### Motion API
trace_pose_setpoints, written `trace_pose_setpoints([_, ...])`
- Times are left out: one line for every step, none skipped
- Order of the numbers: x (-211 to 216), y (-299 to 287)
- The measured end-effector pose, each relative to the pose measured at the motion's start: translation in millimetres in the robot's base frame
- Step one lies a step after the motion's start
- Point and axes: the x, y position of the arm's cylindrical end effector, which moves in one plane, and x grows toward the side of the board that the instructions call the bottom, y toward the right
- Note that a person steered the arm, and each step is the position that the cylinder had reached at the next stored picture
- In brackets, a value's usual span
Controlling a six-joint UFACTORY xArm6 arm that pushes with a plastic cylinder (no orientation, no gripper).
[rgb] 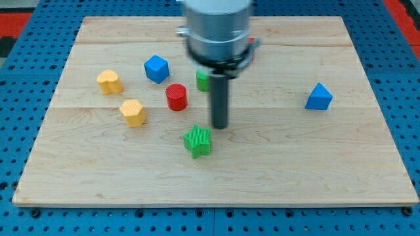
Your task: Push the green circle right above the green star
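Note:
The green star (197, 141) lies on the wooden board (295, 164) a little below the middle. The green circle (203, 80) is above it, mostly hidden behind the arm's grey body; only its left edge shows. My tip (220, 126) is on the board just to the upper right of the green star and below the green circle, apart from both.
A red cylinder (176, 97) stands left of the rod. A blue cube (156, 68) is at upper left. Two yellow blocks (109, 81) (133, 112) lie on the left. A blue triangular block (319, 97) is on the right. A red piece (252, 47) peeks out behind the arm.

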Motion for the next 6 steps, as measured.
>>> trace_pose_setpoints([-43,62])
trace_pose_setpoints([-110,34])
trace_pose_setpoints([-138,-27])
trace_pose_setpoints([-142,-79])
trace_pose_setpoints([-124,-65])
trace_pose_setpoints([-103,-45])
